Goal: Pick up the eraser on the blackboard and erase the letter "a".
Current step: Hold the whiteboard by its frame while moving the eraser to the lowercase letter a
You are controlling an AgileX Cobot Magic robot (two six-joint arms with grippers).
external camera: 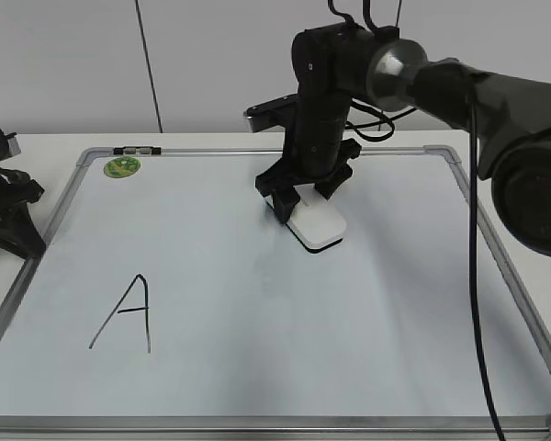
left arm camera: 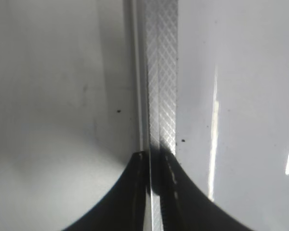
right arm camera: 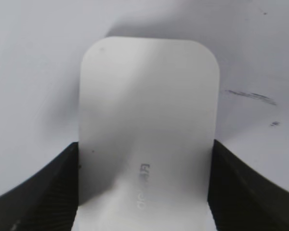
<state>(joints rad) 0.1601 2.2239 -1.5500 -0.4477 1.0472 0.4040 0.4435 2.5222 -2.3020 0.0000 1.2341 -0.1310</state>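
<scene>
The right tool (external camera: pixel 310 204) is clamped on the eraser (external camera: pixel 317 225), a flat white rounded block lying on the blackboard (external camera: pixel 257 367) in its upper middle area. In the right wrist view the two dark ribbed fingers (right arm camera: pixel 43 192) press against the long sides of the eraser (right arm camera: pixel 147 130), and faint grey lettering shows on its top. Just to the right of the eraser in that view lie smeared black marker traces (right arm camera: pixel 253 97) on the white board; they are too blurred to read as a letter. The right arm comes down steeply from the upper right of the exterior view.

Lower left on the board is a large angular capital "A" (external camera: pixel 127 312) in black marker. A round green sticker (external camera: pixel 121 166) sits near the board's top left corner.

The left tool (external camera: pixel 5 207) rests at the far left, beside the board's edge on the pale surface (external camera: pixel 55 142). Its wrist view shows the board's silver frame (left arm camera: pixel 159 72) running between dark finger shapes; whether it is released or clenched cannot be told.
</scene>
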